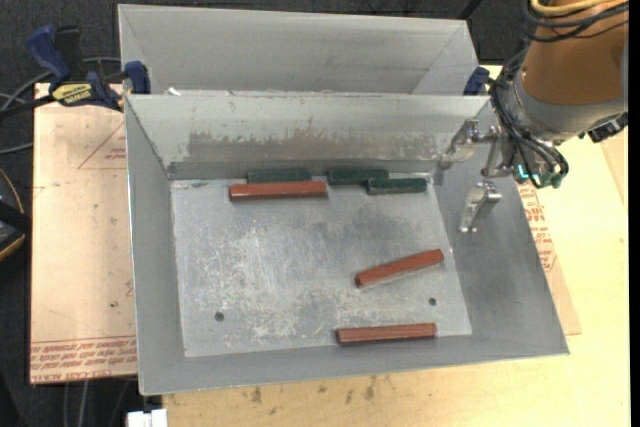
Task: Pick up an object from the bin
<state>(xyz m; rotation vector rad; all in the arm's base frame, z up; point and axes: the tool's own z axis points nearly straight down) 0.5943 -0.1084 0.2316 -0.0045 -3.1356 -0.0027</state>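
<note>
Nearest the camera, a level red-brown bar [386, 333] lies just below the tilted red-brown bar [400, 268]. The tilted bar's long axis rises rightward, its upper end pointing toward the gripper [478, 195]. That gripper hangs up-right of the tilted bar, apart from it; whether it is spread or pressed together cannot be told.

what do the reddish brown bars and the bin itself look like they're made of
The three reddish-brown bars: likely painted wood or matte plastic, the look leaves it open; even flat colour, no glare, square edges. The bin: bare grey sheet metal, judging by its dull sheen, folded walls and pale scratches across the floor.
</note>
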